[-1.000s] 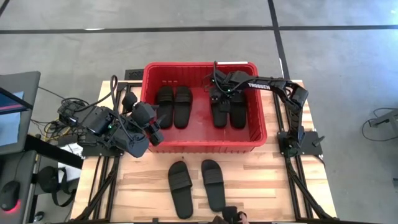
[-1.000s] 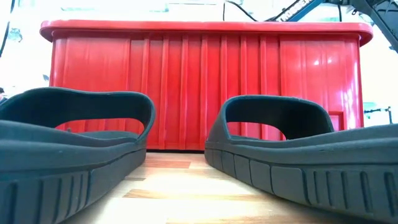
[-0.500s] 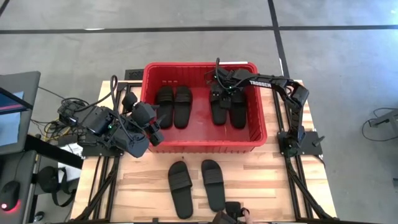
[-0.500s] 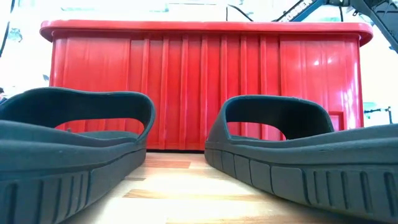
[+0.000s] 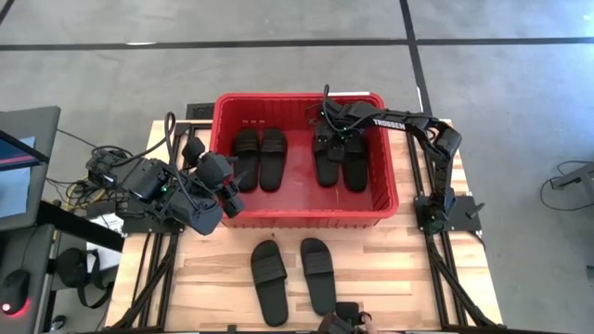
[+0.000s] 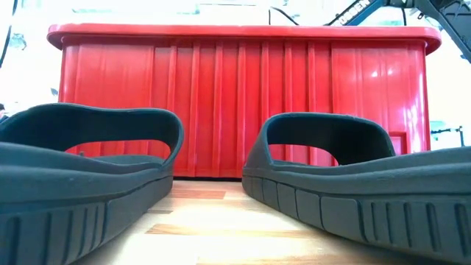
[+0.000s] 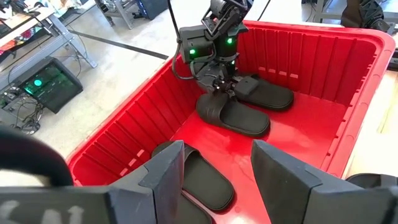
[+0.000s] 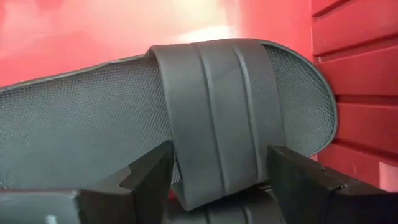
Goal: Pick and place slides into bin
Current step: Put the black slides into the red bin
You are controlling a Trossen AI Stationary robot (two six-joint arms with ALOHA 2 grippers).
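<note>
Four slides (image 5: 340, 160) are lying in the bin (image 5: 388, 195) at upper centre, two (image 5: 290, 276) waiting on the tabletop (image 5: 399, 269) below; the right tool (image 5: 331, 133) is straddling a strap with fingers spread, released, so it should be lifting straight up; the left tool (image 7: 214, 165) is hanging open at the bin's left rim.

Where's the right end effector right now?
High view: the right end effector is inside the bin, at its right half, over the far end of the right-hand slides.
</note>
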